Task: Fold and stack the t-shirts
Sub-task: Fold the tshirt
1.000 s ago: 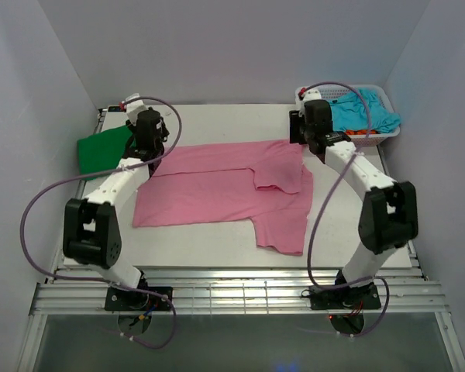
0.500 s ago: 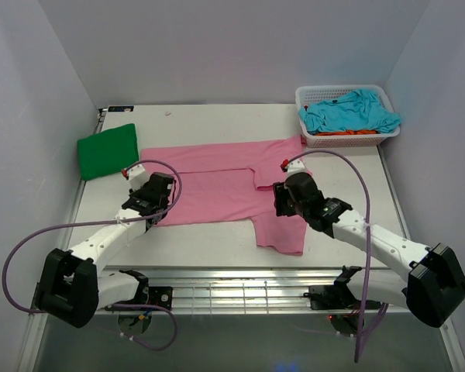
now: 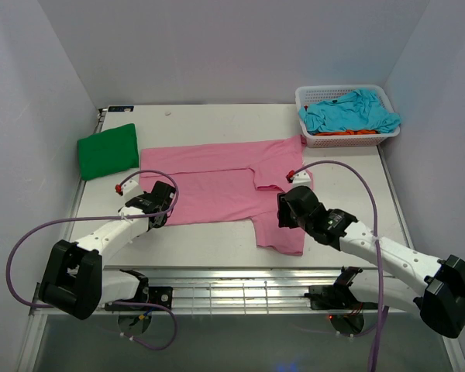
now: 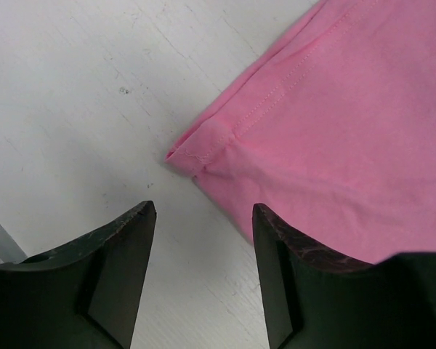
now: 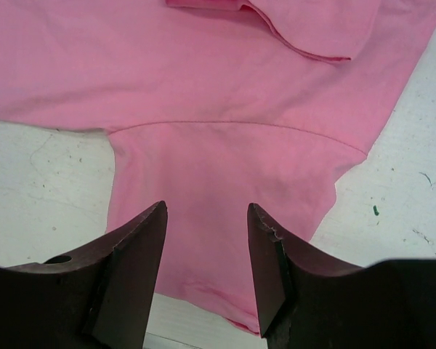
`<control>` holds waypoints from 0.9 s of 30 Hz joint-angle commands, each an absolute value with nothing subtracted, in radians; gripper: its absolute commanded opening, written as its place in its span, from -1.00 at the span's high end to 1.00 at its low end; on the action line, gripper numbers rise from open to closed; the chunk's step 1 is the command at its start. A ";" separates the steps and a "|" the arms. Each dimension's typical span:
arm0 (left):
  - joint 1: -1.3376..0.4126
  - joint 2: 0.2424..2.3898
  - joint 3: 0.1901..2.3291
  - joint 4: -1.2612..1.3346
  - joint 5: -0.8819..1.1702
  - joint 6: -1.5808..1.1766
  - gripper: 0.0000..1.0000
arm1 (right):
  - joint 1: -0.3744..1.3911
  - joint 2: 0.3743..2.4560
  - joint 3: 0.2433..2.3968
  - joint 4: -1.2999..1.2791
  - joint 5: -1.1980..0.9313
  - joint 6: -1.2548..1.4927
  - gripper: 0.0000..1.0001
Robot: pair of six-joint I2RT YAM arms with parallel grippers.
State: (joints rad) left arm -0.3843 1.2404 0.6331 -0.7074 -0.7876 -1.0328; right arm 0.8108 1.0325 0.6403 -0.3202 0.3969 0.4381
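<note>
Lying folded at the far left of the worktop [image 3: 217,116] is the green t-shirt [image 3: 108,151], a neat block well apart from both arms. Next comes the left arm, stretched low from its base at the near edge, its elbow tucked down by the corner and its forearm angled up and rightward over the worktop. The left pincer [image 3: 156,208] is tipped down at the near left corner of the pink t-shirt [image 3: 217,186]. In the left wrist view its fingers [image 4: 120,254] are spread with only bare worktop between them, and the stitched hem corner [image 4: 185,151] sits just ahead of the tips, not pinched. The pink t-shirt is spread flat in the middle, long axis running left to right, hem end to the left and sleeves to the right. One sleeve is folded back onto the body and the other points toward the near edge. The right arm reaches in from the right, forearm low and nearly level, and the right pincer [image 3: 291,211] hangs over that near sleeve [image 5: 218,189], fingers apart and gripping nothing. Whether they touch the cloth cannot be told. At the far right corner stands the white basket [image 3: 306,97] with the turquoise t-shirt [image 3: 353,112] heaped over the orange one [image 3: 356,133].
</note>
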 commanded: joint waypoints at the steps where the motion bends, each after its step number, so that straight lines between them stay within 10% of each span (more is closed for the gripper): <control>1: -0.387 1.236 0.664 -0.755 -0.796 -1.066 -0.34 | 0.822 0.983 0.627 -0.360 0.430 0.476 -0.08; 27: -0.265 1.336 0.687 -0.600 -0.632 -0.911 -0.36 | 0.864 0.948 0.492 -0.589 0.407 0.693 -0.12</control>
